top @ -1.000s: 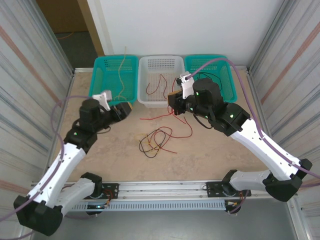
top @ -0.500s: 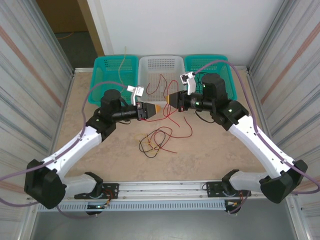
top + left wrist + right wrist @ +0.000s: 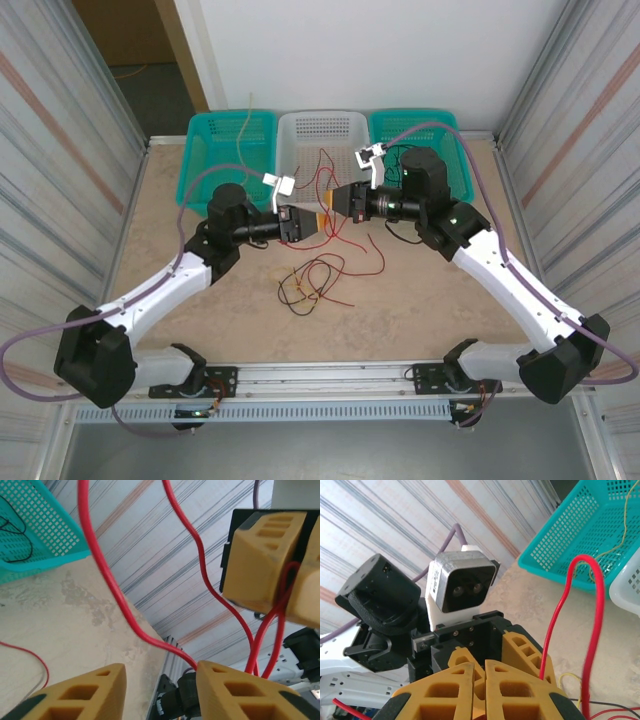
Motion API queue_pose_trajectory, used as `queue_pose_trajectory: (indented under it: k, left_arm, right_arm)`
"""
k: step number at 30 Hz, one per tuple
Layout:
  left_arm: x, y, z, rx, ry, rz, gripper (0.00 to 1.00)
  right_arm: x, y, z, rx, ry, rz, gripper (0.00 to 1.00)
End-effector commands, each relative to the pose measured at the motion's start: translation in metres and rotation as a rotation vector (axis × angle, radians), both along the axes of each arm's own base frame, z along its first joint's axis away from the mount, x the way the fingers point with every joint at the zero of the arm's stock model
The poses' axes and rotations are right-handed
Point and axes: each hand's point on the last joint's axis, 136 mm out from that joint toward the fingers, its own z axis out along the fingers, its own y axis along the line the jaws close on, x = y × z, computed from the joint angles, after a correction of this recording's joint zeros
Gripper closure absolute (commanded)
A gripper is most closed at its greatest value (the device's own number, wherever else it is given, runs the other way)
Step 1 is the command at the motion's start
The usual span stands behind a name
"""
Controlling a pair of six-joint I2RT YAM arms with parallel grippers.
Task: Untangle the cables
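Fingers [image 3: 451, 692] of my right gripper [image 3: 479, 670] are pressed together, and they pinch a red cable [image 3: 172, 650] that loops up beside them. My left gripper [image 3: 160, 672] faces the right one from just beside it. Its two pads are partly open, with a gap between them. The red cable touches the tip of one left pad, but nothing is squeezed there. Seen from the top, both grippers meet over the middle of the table [image 3: 200, 300], just on the near side of the white basket [image 3: 300, 125]. Another red cable lies in that white basket. Nearer to my bases, a tangle of cables [image 3: 315, 280] lies flat on the table. It has red, black and yellow strands that cross one another. A yellow cable [image 3: 243, 130] lies in the left teal basket [image 3: 205, 150]. A black cable [image 3: 11, 527] lies in the right teal basket [image 3: 465, 150]. The three baskets stand side by side in a row along the far edge of the table.
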Motion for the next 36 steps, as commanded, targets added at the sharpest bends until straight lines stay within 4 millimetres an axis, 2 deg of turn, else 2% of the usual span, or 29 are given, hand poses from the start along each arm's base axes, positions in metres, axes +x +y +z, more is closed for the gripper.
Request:
queue_pose_trajectory:
  k: [1,4,6,8,12,15,20,25,31,33,35,36]
  left_arm:
    - [0.003,0.018,0.010,-0.039,-0.033,0.090,0.54]
    - [0.007,0.034,0.011,-0.077,-0.028,0.165,0.62]
    - [0.002,0.036,0.017,-0.094,-0.056,0.163,0.66]
    - [-0.009,0.027,0.021,-0.077,-0.095,0.127,0.71]
    - [-0.024,0.007,0.018,-0.027,-0.131,0.050,0.71]
    - [-0.018,0.004,0.010,-0.018,-0.104,0.062,0.74]
    - [-0.016,0.002,0.012,-0.024,-0.112,0.058,0.81]
    - [-0.017,-0.002,0.011,-0.029,-0.107,0.034,0.80]
    - [-0.013,0.000,0.005,-0.014,-0.099,0.057,1.00]
    - [-0.011,0.003,0.001,0.005,-0.100,0.081,1.00]
    - [-0.011,0.006,-0.001,0.018,-0.111,0.100,1.00]
    - [-0.011,0.008,-0.002,0.024,-0.113,0.107,1.00]
  right_arm:
    - [0.003,-0.004,0.003,0.011,-0.012,-0.023,0.94]
    - [0.003,-0.006,0.002,0.009,-0.007,-0.030,0.94]
    - [0.003,-0.006,0.000,0.011,-0.003,-0.031,0.94]
    - [0.002,-0.005,-0.001,0.016,0.003,-0.027,0.95]
    - [0.003,-0.002,-0.003,0.030,0.017,-0.018,0.95]
    - [0.002,0.000,-0.002,0.042,0.021,-0.011,0.95]
    - [0.000,0.001,-0.005,0.048,0.032,-0.006,0.94]
    - [0.001,0.002,-0.010,0.058,0.048,-0.008,0.94]
    - [0.002,0.006,-0.014,0.061,0.058,-0.006,0.94]
    - [0.003,0.005,-0.014,0.061,0.056,-0.011,0.93]
    - [0.003,0.003,-0.015,0.057,0.053,-0.021,0.89]
    - [0.004,0.002,-0.015,0.051,0.052,-0.028,0.84]
